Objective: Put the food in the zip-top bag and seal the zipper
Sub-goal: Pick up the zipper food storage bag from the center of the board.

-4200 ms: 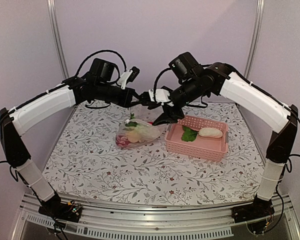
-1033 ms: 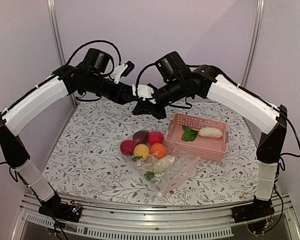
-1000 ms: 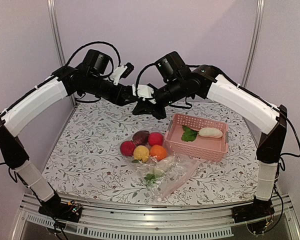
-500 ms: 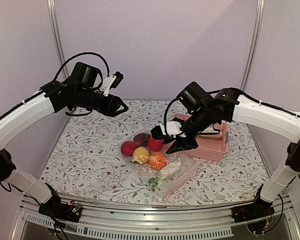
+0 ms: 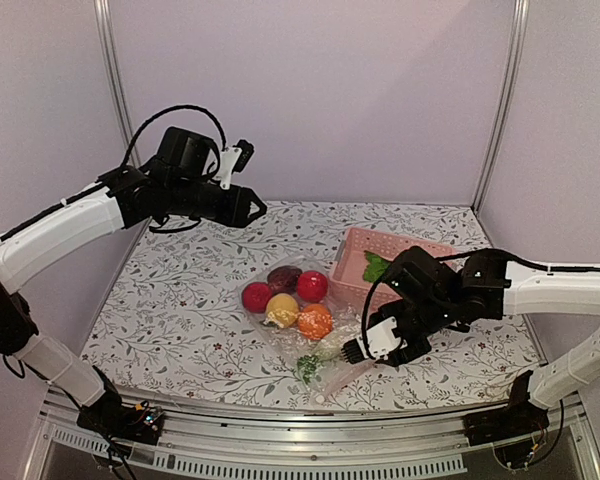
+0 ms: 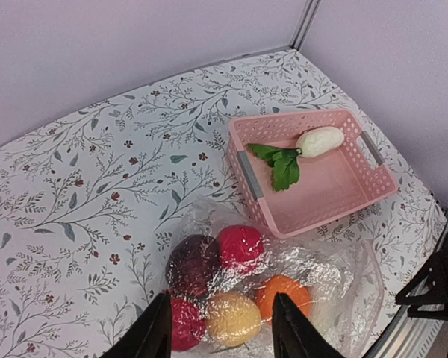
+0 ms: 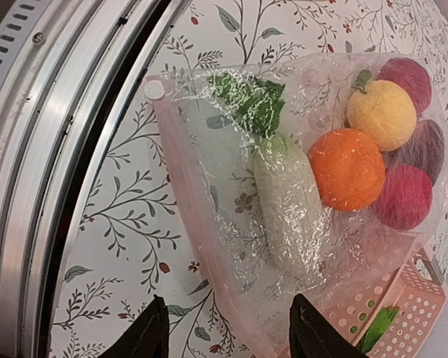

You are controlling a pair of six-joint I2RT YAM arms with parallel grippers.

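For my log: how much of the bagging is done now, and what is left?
Done: five round fruits and one white radish lie inside the zip-top bag. In hand: nothing is gripped; the right tool hovers open over the zipper, and the left tool hangs open, high up. Left: the second white radish lies in the pink basket, and the zipper needs sealing; whether it is shut now I cannot tell.

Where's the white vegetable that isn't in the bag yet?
In the left wrist view, the white radish lies inside the pink basket, behind the clear bag.
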